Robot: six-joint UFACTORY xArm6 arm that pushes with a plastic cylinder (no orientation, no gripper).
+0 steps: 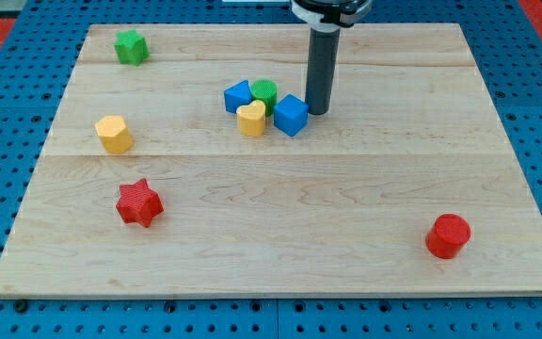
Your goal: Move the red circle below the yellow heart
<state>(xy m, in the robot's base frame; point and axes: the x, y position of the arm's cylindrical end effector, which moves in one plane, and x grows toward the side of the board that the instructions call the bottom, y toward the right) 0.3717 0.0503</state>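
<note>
The red circle [448, 235] lies near the board's bottom right corner. The yellow heart [250, 120] sits in a tight cluster near the board's top middle, with a blue block [238, 96] at its upper left, a green circle [264, 92] behind it and a blue cube [291, 115] at its right. My tip [317, 112] rests on the board just right of the blue cube, close to it or touching it. The tip is far up and left of the red circle.
A green star [131, 46] lies at the top left. A yellow hexagon [114, 134] sits at the left. A red star [139, 202] lies at the lower left. The wooden board [346, 273] ends in a blue pegboard surround.
</note>
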